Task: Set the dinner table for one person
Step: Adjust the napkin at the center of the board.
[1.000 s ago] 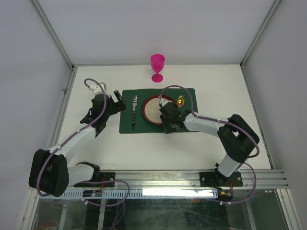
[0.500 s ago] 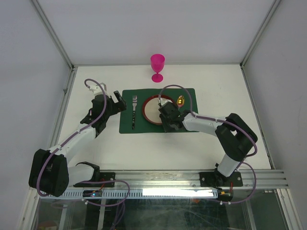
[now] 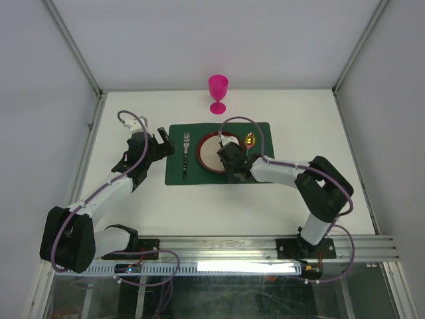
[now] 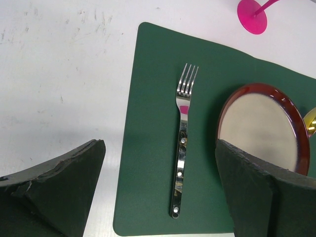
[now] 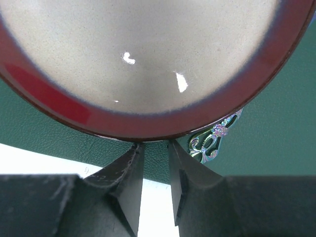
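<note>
R gripper (image 5: 155,148): jaws nearly together with a slim gap, nothing in it. Tips sit at the near rim of plate (image 5: 148,64), by the near edge of mat (image 4: 148,98). L gripper (image 4: 159,148): jaws wide, empty, off mat's left edge, facing fork (image 4: 181,148). Table (image 3: 299,119): white slab under the mat, running out past it on all sides.

Step, as judged: either nudging the plate or going for spoon (image 5: 211,142); can't tell which. Spoon handle lies just right of R tips, its end tight to plate rim.

Rec: keep tips low and square to rim, push slow. The glazed rim is round and slick, so tips may slide off onto the handle. If the spoon is the target, come in clear of the rim.

Materials:
- Plate: round, glossy, dark-red rim, pale speckled centre.
- Mat: dark green, fine-grained, rounded corners.
- Fork: polished steel, studded handle.
- Spoon: gold bowl, ornate iridescent handle.
- Goblet (image 3: 218,93): pink, beyond mat's far edge.
- Table: matte.
</note>
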